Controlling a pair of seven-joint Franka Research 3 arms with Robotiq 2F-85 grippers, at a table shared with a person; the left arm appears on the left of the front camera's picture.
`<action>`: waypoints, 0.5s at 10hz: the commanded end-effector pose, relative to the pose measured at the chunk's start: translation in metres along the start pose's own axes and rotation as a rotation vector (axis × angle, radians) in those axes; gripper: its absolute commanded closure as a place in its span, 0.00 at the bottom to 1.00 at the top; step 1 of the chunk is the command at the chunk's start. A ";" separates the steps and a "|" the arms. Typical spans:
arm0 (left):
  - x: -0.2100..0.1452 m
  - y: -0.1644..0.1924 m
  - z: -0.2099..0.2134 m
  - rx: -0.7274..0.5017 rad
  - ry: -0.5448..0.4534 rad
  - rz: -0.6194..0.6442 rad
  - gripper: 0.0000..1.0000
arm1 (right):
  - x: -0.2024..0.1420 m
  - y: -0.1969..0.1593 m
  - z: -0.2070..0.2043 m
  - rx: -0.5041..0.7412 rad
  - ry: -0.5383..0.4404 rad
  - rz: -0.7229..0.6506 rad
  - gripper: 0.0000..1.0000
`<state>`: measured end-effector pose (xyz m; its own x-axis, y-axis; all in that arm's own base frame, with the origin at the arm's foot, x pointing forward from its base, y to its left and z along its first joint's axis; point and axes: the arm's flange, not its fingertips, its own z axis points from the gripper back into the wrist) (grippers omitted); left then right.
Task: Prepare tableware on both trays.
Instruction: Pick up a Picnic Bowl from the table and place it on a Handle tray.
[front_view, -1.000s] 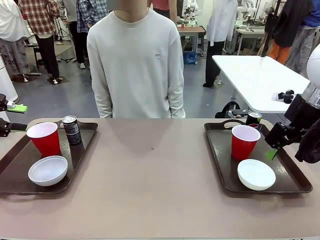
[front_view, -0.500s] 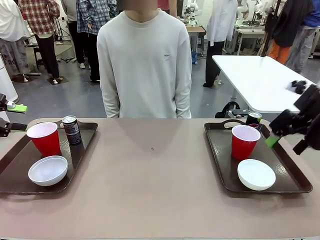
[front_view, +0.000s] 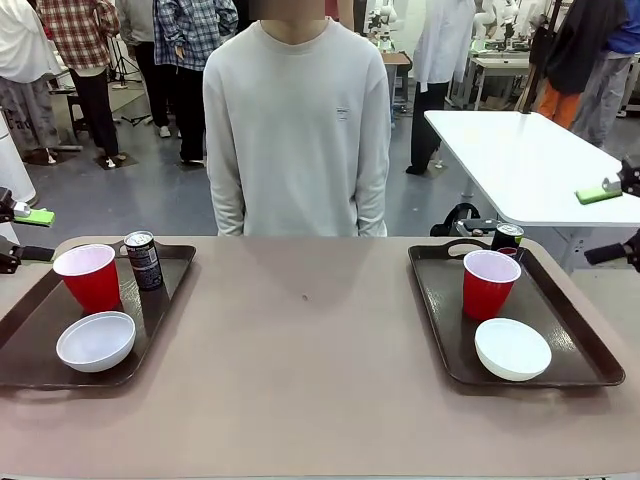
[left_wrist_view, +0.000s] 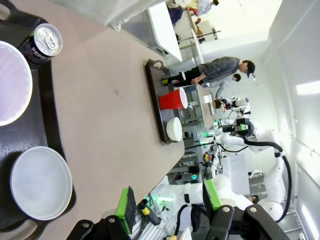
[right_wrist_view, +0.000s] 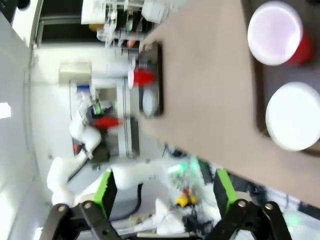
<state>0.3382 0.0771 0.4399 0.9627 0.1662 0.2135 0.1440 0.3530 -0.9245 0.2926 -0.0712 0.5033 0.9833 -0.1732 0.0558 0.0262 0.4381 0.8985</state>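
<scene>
Right can mostly hidden behind the right red cup; label too small to read. Left tray cut off at the picture's left edge in the front view. Left tool and right tool cropped at the side edges, only pad tips visible. Right wrist view blurred: far tray and its cup indistinct; near bowl clipped at the right edge.

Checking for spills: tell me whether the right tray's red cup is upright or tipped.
Upright: the red cup stands on its base in the right tray, white rim facing up.
</scene>
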 end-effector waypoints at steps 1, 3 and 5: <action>0.001 0.000 0.000 -0.021 -0.013 -0.009 0.28 | -0.043 -0.040 -0.031 -0.020 0.108 0.009 0.00; 0.001 0.000 0.000 -0.021 -0.013 -0.009 0.28 | -0.049 -0.045 -0.021 -0.046 0.091 0.007 0.00; 0.001 0.000 0.000 -0.021 -0.013 -0.009 0.28 | -0.010 -0.029 0.000 -0.001 0.110 -0.018 0.00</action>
<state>0.3382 0.0771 0.4399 0.9627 0.1663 0.2134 0.1440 0.3530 -0.9245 0.2778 -0.0876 0.4745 0.9955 -0.0942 -0.0089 0.0518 0.4640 0.8843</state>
